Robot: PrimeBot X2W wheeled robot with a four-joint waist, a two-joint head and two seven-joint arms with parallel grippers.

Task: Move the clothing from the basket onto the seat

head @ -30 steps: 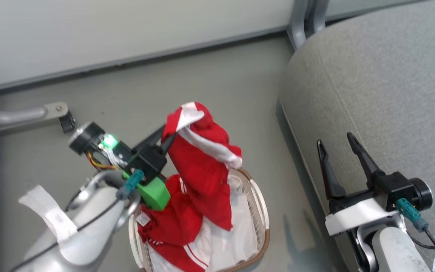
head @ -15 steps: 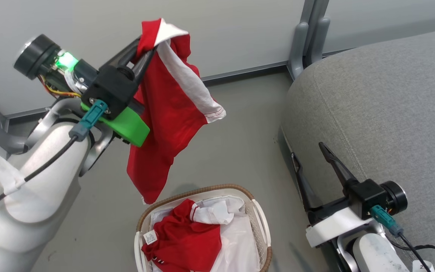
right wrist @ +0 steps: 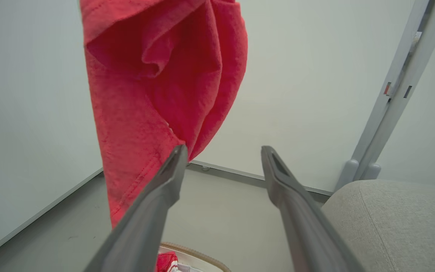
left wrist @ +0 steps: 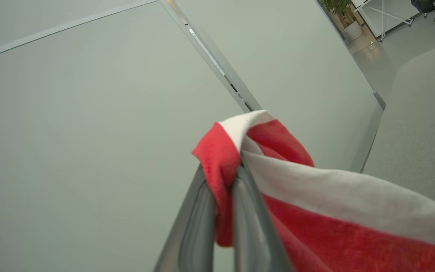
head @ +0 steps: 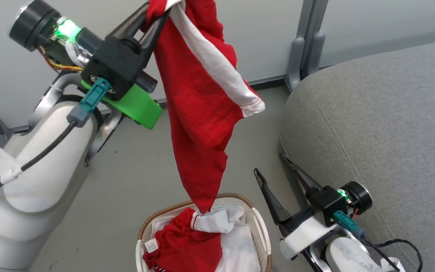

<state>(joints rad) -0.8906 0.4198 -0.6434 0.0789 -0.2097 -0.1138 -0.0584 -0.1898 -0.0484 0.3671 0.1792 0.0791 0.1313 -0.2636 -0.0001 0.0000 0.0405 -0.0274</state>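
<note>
My left gripper (head: 158, 8) is raised high at the upper left and is shut on a red garment with a white panel (head: 198, 113). This clothing hangs down in a long fold, its lowest tip just above the basket (head: 236, 196). In the left wrist view the fingers (left wrist: 247, 211) pinch a bunched red and white edge (left wrist: 315, 211). A second red garment (head: 187, 245) lies in the cream basket over white fabric. My right gripper (head: 270, 165) stands open between the basket and the grey seat (head: 372, 132). In its wrist view the hanging clothing (right wrist: 157, 75) is just beyond its left finger (right wrist: 164, 189).
A pale wall and a grey metal post (head: 304, 49) stand behind the seat. Grey floor (head: 134, 177) lies between my left arm and the basket. The seat's rounded front corner (right wrist: 391, 219) is close to my right gripper.
My left gripper has lifted the red garment out of the basket and carried it higher. My right gripper has moved left, off the seat's edge. The head camera shifted early on.
</note>
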